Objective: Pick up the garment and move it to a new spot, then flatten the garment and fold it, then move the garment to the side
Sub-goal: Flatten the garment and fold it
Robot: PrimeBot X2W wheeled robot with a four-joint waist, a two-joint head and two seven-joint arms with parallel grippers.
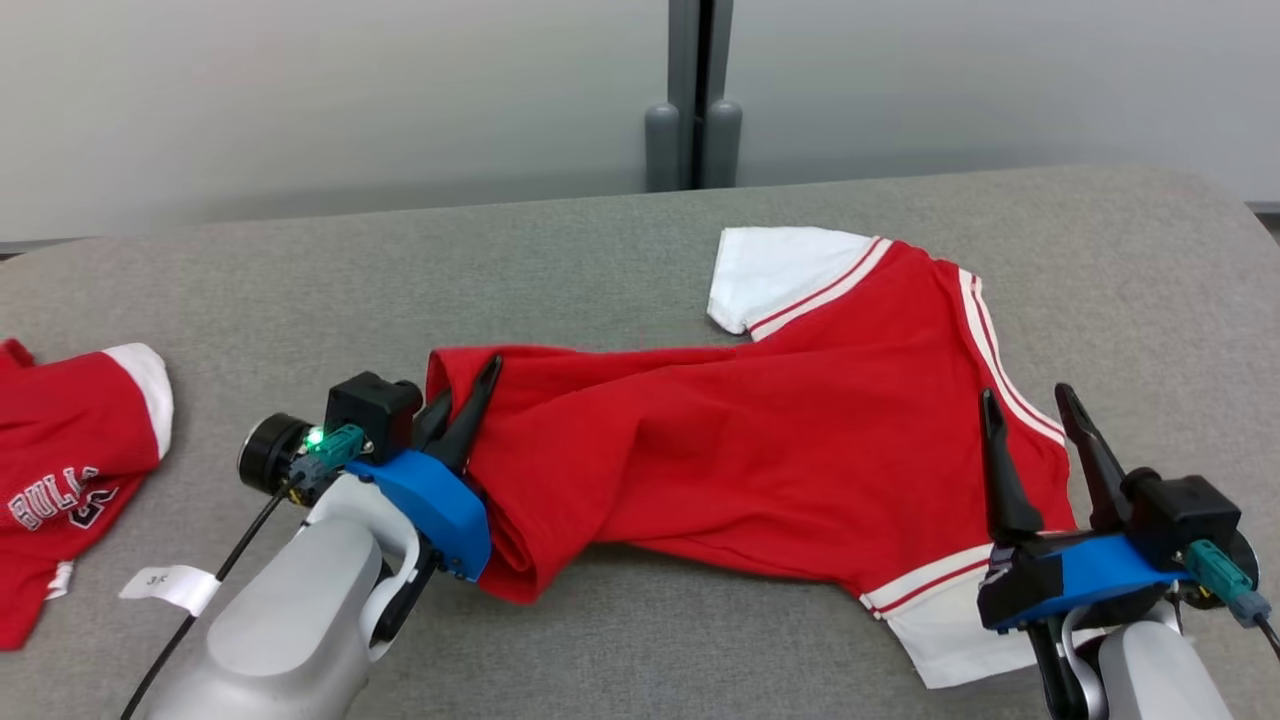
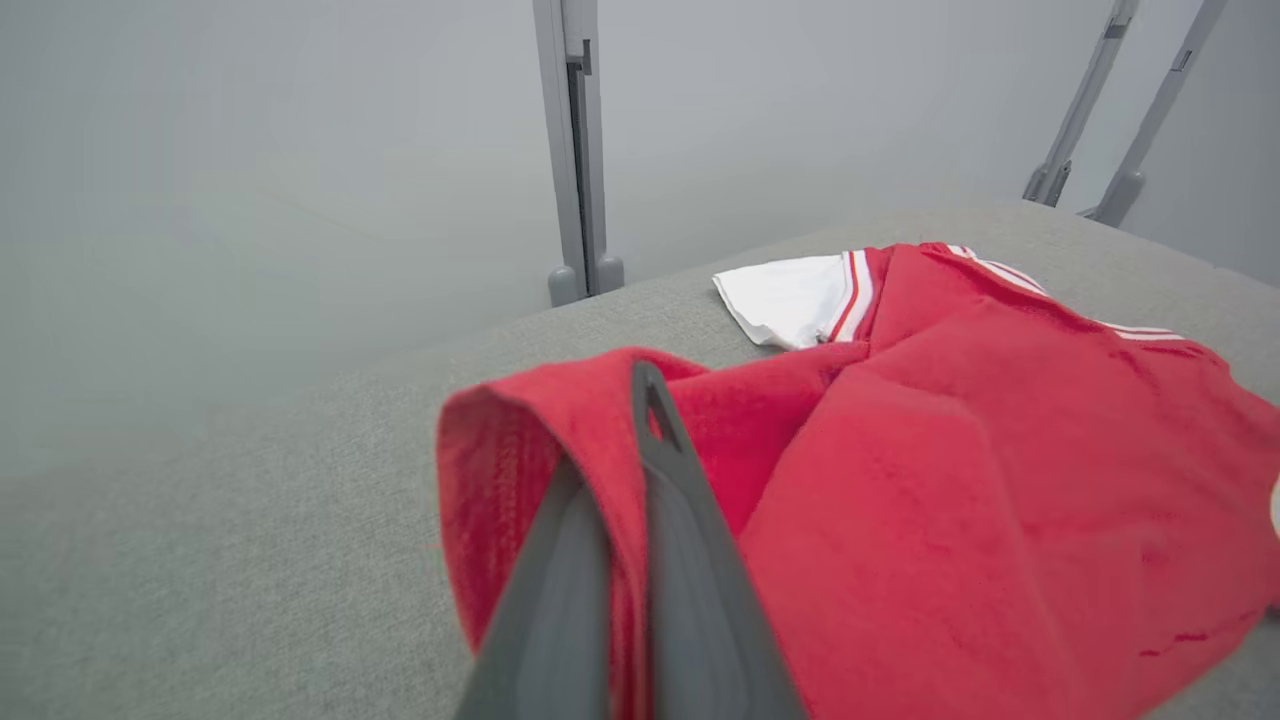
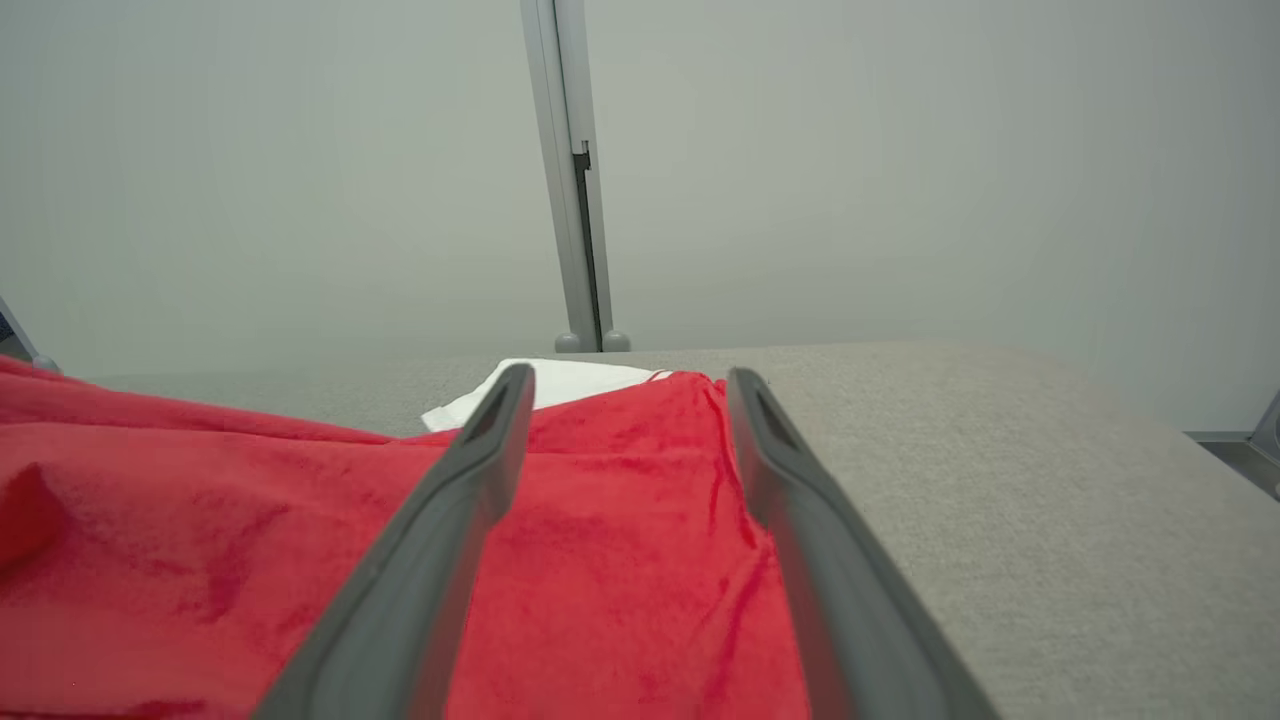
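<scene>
Red jersey [image 1: 760, 440] is lying rumpled across the grey tabletop [image 1: 560, 250]; the left tool [image 1: 465, 390] is pinching its bunched left edge, seemingly to stretch it flat, while the right tool [image 1: 1027, 395] is hovering spread wide, gripping nothing, over the white-trimmed right end.

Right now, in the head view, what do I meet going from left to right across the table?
second red shirt → left gripper, shut → garment it grips → right gripper, open

A red shirt [image 1: 70, 440] with white letters lies left on the grey table [image 1: 600, 250]; a grey post [image 1: 695, 100] stands behind.
</scene>
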